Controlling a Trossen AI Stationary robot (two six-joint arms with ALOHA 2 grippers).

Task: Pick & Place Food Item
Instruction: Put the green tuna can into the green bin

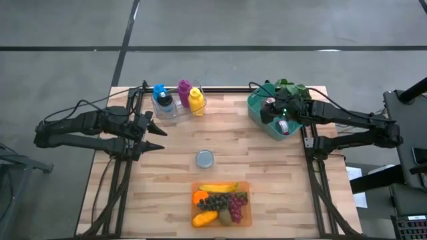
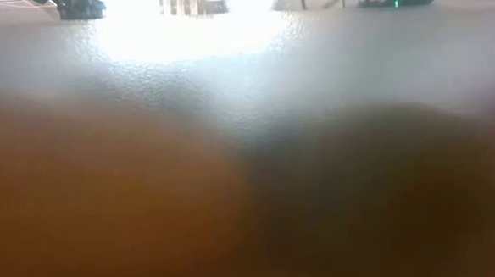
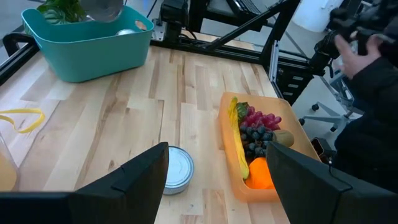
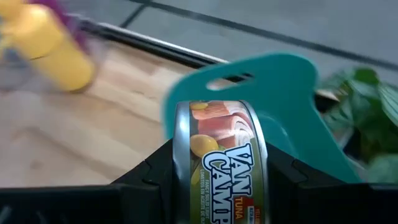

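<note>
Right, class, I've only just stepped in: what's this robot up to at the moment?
The right gripper is shut on a tuna can, holding it on edge over the teal bin at the table's far right corner. The left gripper waits open at the left side, holding nothing. A second can lies mid-table, and an orange tray of bananas, grapes and other fruit sits at the near edge. Four bottles stand at the far edge.

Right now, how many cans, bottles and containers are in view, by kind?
Cans: 3, one on the table, one in the right gripper over the teal bin, one inside the bin
Bottles: 4, blue, black-capped, purple, yellow
Containers: 3, the bin, the fruit tray and the clear bottle caddy
Total: 10
</note>
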